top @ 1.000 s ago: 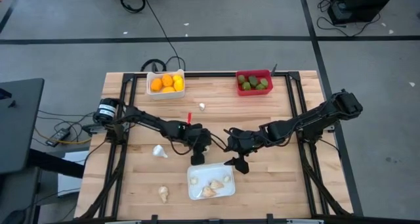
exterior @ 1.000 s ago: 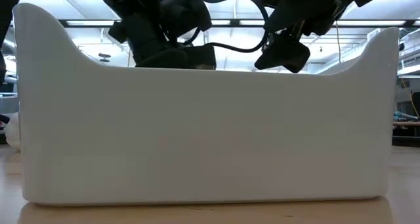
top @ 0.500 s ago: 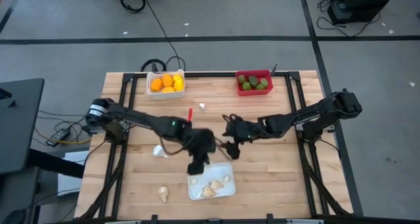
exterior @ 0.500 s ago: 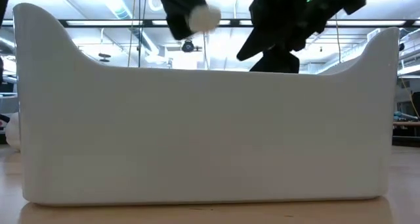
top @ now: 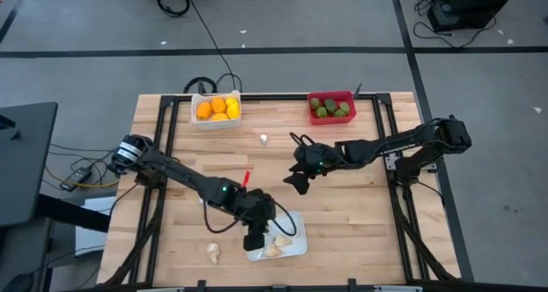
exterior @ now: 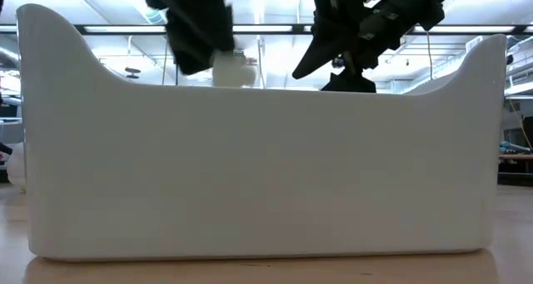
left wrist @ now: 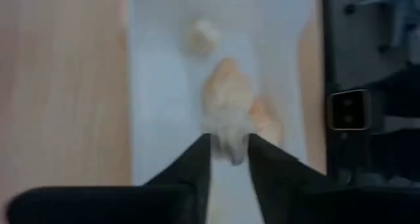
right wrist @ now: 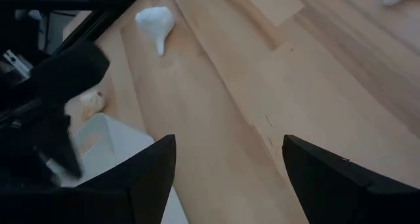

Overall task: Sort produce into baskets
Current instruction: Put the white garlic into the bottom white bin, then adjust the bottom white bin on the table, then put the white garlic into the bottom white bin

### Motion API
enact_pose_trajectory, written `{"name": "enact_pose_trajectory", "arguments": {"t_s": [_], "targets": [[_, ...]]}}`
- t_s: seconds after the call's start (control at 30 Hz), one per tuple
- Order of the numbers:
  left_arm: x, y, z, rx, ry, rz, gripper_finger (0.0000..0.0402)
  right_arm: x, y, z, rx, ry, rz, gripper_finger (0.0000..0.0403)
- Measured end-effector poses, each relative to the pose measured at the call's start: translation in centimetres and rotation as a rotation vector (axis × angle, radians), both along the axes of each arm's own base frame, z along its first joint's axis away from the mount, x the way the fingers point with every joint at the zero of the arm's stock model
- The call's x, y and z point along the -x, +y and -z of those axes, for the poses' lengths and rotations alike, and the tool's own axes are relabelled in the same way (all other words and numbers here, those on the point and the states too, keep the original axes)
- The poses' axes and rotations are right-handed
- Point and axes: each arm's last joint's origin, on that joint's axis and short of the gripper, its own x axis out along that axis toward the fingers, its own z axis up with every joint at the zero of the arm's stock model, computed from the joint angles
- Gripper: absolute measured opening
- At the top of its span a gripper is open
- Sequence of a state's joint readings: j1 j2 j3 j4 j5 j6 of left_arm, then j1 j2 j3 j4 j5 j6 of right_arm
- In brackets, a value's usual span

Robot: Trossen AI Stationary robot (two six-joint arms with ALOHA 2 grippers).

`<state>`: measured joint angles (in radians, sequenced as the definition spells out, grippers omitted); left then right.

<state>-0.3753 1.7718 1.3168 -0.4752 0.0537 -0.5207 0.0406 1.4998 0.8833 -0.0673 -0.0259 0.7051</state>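
Table and room

Wood table (top: 360, 215) on grey floor. Left gripper (top: 253, 238), over the tray's (top: 294, 244) near-left edge, pinches a garlic (left wrist: 231, 135) loosely. Right gripper (top: 295, 180), wide open and empty, hangs mid-table. Stray garlics (top: 212, 253) lie left; filled bins (top: 216, 109) line the far edge.

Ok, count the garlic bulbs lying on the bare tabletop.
3 garlic bulbs: one in front of the gap between white bin and red bin, one left of the tray, one beside the left arm. The arms may hide others.
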Motion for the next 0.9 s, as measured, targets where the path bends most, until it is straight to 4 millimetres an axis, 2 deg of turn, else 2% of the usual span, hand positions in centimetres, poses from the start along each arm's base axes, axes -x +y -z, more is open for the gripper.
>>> {"name": "enact_pose_trajectory", "arguments": {"t_s": [0.17,0.33,0.5,0.73,0.9], "targets": [[0.9,0.6,0.6,0.008,0.143,-0.111,0.0192,0.1,0.4,0.1,-0.022,0.010,0.004,0.0287],[2.3,1.5,0.7,-0.039,0.278,-0.259,0.0240,0.3,0.9,0.2,-0.034,0.035,0.004,0.0287],[4.7,3.4,-1.5,-0.206,0.295,-0.416,0.0247,0.5,1.5,0.5,-0.016,0.063,0.027,0.0287],[7.0,5.9,-5.7,-0.186,0.186,-0.509,0.0247,0.6,1.8,0.5,-0.011,0.068,0.040,0.0287],[7.8,6.9,-7.1,-0.179,0.135,-0.545,0.0247,0.6,1.8,0.5,-0.014,0.068,0.044,0.0287]]}}
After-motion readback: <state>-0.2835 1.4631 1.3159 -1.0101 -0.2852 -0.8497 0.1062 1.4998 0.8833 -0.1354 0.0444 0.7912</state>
